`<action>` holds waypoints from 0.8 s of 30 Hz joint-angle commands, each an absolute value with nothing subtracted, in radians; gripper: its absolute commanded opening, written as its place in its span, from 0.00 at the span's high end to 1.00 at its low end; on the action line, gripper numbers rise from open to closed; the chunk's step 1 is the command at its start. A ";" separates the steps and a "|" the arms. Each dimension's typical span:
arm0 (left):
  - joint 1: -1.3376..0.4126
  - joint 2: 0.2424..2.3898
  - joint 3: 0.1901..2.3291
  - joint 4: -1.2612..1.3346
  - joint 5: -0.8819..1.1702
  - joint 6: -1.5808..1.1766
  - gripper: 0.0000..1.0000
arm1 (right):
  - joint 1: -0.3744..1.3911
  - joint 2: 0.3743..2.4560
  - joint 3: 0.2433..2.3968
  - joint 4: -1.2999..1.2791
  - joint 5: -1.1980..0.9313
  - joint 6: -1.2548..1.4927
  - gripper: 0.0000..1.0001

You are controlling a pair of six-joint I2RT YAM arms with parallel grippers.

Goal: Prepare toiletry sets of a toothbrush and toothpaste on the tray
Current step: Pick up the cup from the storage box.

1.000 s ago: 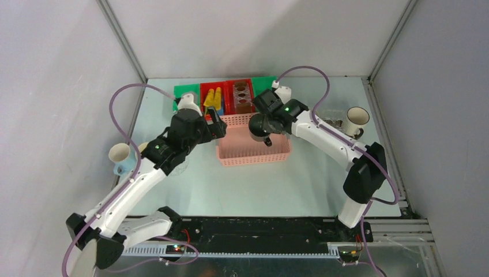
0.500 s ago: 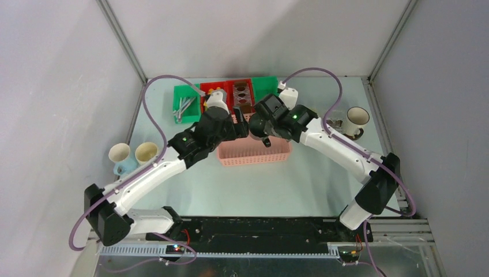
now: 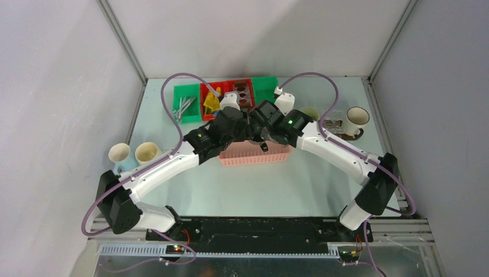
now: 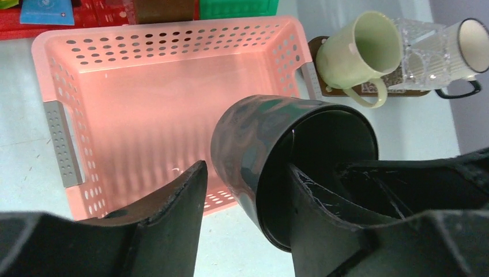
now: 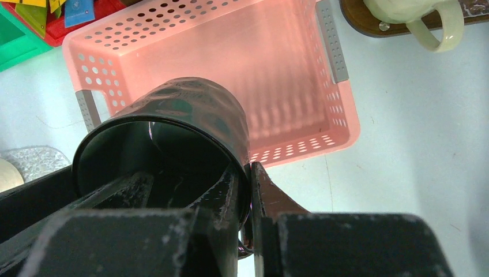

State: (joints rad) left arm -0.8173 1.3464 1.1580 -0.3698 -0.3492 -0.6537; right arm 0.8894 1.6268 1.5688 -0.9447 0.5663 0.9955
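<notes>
A dark mug (image 4: pixel 259 138) hangs tilted over the near edge of the pink basket (image 4: pixel 144 104). My right gripper (image 5: pixel 247 170) is shut on its rim, one finger inside and one outside. My left gripper (image 4: pixel 245 167) straddles the opposite wall, open, with a gap between its outer finger (image 4: pixel 173 213) and the mug. The brown tray (image 4: pixel 346 92) at the right carries a cream mug (image 4: pixel 357 49) and a white mug (image 4: pixel 470 40). Silvery toothbrushes (image 3: pixel 184 107) lie in a green bin. Yellow toothpaste tubes (image 3: pixel 211 103) sit in a red bin.
Two pale mugs (image 3: pixel 119 154) (image 3: pixel 146 153) stand at the left table edge. A clear patterned disc (image 5: pixel 34 161) lies left of the basket. Clear glassware (image 4: pixel 421 46) sits between the tray's mugs. Both arms meet over the basket (image 3: pixel 254 153).
My left arm has swung right from the bins to the dark mug, and its jaws have narrowed around the mug's wall. My right gripper rose slightly, still holding the mug.
</notes>
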 commanded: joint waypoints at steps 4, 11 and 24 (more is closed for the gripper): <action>-0.830 1.360 1.173 -0.362 -0.439 -0.618 0.55 | 0.913 1.614 1.611 -0.905 0.644 1.051 1.00; -0.831 1.340 1.150 -0.353 -0.460 -0.609 0.94 | 0.933 1.622 1.632 -0.909 0.646 1.041 0.94; -0.801 1.238 1.158 -0.404 -0.541 -0.495 1.00 | 0.945 1.481 1.581 -0.721 0.524 0.871 0.57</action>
